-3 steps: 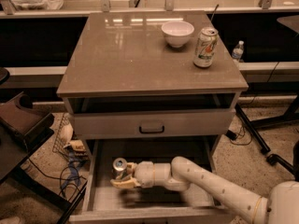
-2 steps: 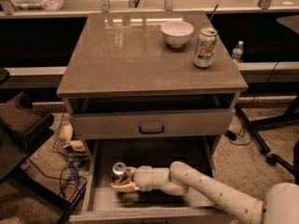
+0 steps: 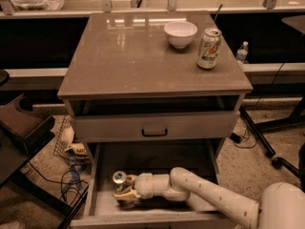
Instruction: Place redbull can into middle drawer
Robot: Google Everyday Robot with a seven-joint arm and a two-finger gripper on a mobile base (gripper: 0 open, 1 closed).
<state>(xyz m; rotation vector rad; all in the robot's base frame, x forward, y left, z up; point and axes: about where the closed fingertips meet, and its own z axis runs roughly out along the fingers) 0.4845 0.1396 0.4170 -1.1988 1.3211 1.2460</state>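
The redbull can point(image 3: 119, 178) stands upright in the middle drawer point(image 3: 102, 208), right at the tip of the tool point(image 3: 123, 195); whether the tool grips it, I cannot tell

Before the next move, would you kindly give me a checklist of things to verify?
1. The middle drawer is pulled out: ok.
2. The redbull can is within the drawer's walls: ok.
3. The can is upright, silver top facing up: ok.
4. The can's base rests on the drawer floor: cannot tell, base hidden.
5. The gripper is down inside the drawer, right at the can: ok.
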